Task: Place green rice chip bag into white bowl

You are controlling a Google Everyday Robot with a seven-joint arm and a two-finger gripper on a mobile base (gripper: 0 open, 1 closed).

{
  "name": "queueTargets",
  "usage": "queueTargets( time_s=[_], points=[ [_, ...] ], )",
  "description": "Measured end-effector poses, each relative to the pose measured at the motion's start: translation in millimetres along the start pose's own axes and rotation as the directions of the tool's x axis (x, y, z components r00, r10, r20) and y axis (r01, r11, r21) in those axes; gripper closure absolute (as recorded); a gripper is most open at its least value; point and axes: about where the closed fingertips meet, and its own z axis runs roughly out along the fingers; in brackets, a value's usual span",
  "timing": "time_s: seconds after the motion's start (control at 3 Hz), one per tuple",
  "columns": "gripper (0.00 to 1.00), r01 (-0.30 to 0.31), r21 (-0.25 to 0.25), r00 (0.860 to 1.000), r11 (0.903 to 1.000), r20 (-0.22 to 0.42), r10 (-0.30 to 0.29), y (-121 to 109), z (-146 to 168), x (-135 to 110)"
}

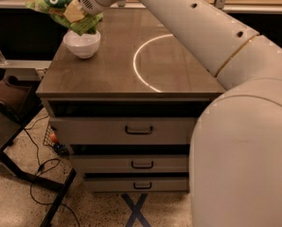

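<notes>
Brown table top point(179, 74) on a cabinet of three drawers point(139, 130), speckled floor below, dark shelving behind the far edge. Near the far left corner: white bowl point(82, 45), upright, standing clear of the left edge and well back from the front edge. Right above the bowl, over that same corner: green rice chip bag point(56, 1), crinkled and tilted, upper end out toward the left edge, lower end dipping down to the bowl's rim; cannot tell whether touching the rim or just over it. At the bag's right side: gripper point(77, 14), partly hidden by the foil, clamped on the bag and holding it off the table. From there, white arm point(188, 22) running across the far edge and down over the right edge. On the middle of the top: thin white ring point(136, 65), well apart from the bowl. Off the left edge: dark stand point(8, 98) and loose black cables point(37, 169). Below the front edge, on the floor: blue tape cross point(136, 212).
</notes>
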Motion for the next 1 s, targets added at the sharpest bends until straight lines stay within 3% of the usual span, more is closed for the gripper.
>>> queueTargets(
  time_s=[1.0],
  points=[
    [1.00, 0.035, -0.036, 0.995, 0.9987, -0.096, -0.039, 2.3, 24.3, 23.8]
  ],
)
